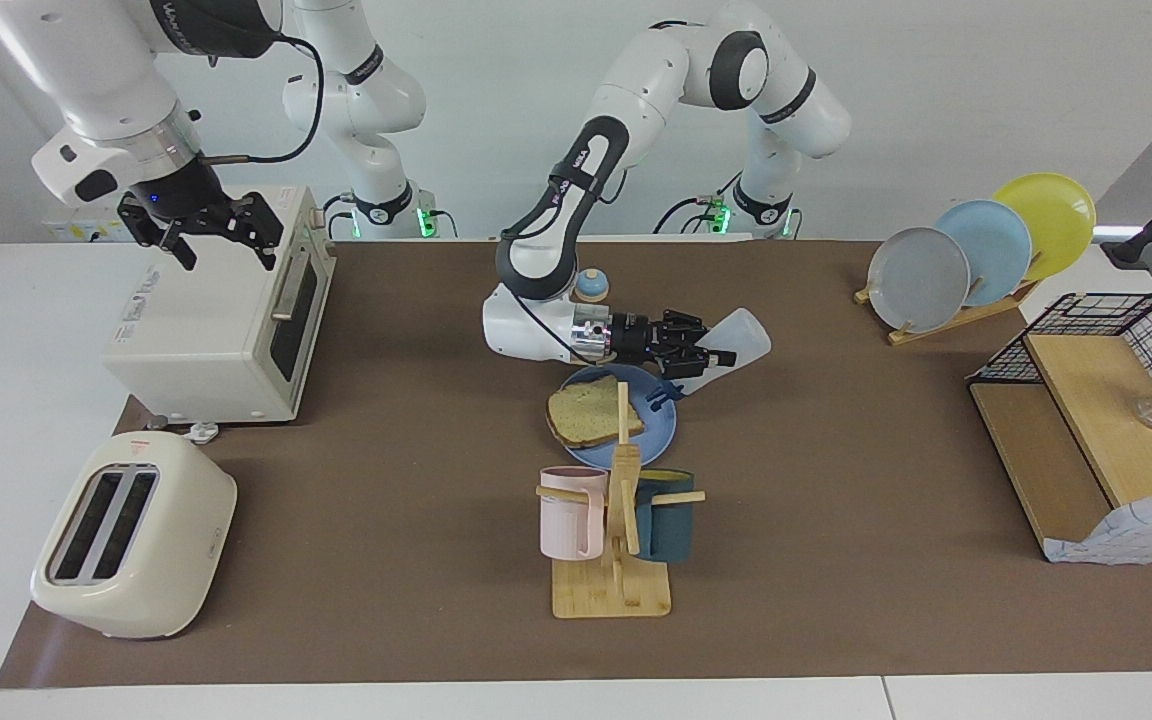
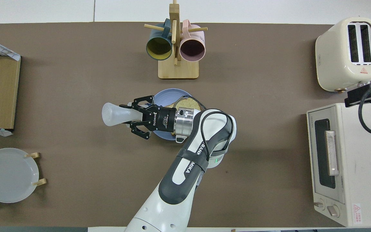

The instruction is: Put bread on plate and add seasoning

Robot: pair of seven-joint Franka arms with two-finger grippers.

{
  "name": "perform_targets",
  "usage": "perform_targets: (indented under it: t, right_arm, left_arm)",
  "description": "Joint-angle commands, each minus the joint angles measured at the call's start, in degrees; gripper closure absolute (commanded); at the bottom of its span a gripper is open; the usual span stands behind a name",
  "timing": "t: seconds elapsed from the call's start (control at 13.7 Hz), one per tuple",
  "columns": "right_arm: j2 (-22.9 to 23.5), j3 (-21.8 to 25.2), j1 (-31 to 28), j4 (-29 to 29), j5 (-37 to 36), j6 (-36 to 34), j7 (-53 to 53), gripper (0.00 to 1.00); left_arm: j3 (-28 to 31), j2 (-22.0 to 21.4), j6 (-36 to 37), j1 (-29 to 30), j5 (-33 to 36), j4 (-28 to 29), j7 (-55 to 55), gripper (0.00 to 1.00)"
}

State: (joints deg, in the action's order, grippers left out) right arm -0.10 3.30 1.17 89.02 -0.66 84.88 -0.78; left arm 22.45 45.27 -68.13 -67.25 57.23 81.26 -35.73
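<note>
Brown mat covers the table [image 1: 836, 560], white wall at the robots' end. Left gripper [image 1: 688, 350] [image 2: 133, 118] is clamped on the seasoning bottle [image 1: 736, 345] [image 2: 116, 114], wrist turned sideways so the bottle lies tilted, cap end down over the plate's edge, body sticking out toward the left arm's end of the table. Left arm is folded low, elbow bent over the mat. Plate [image 1: 661, 430] [image 2: 163, 96] sits mid-table with the bread [image 1: 591, 412] [image 2: 188, 103] lying flat on it. Mug rack [image 1: 611, 590] [image 2: 178, 69] stands just beside the plate, farther from the robots. Right gripper [image 1: 221, 235] waits raised over the toaster oven [image 1: 226, 340] [image 2: 343, 161], fingers spread with nothing between them.
</note>
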Motion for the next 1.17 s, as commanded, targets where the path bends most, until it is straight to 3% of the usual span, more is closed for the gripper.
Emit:
perform_targets:
  t: [0.0,0.58,1.1]
  right_arm:
    - [-0.34,-0.31,-0.64,0.81,-0.13,1.25,-1.51,0.0]
    - [-0.34,-0.31,-0.47,0.81,-0.13,1.25,-1.42,0.0]
    - [-0.34,-0.31,-0.38,0.81,-0.13,1.34,-1.33,0.0]
  left_arm:
    - [0.14,0.78,-2.17,0.81,2.62,-1.37,-0.39,1.0]
    - [-0.13,0.52,-1.56,-4.91,-0.01,-1.46,-0.39,1.0]
    - [-0.04,1.04,-7.44,1.33,3.94,-1.2,-0.3,1.0]
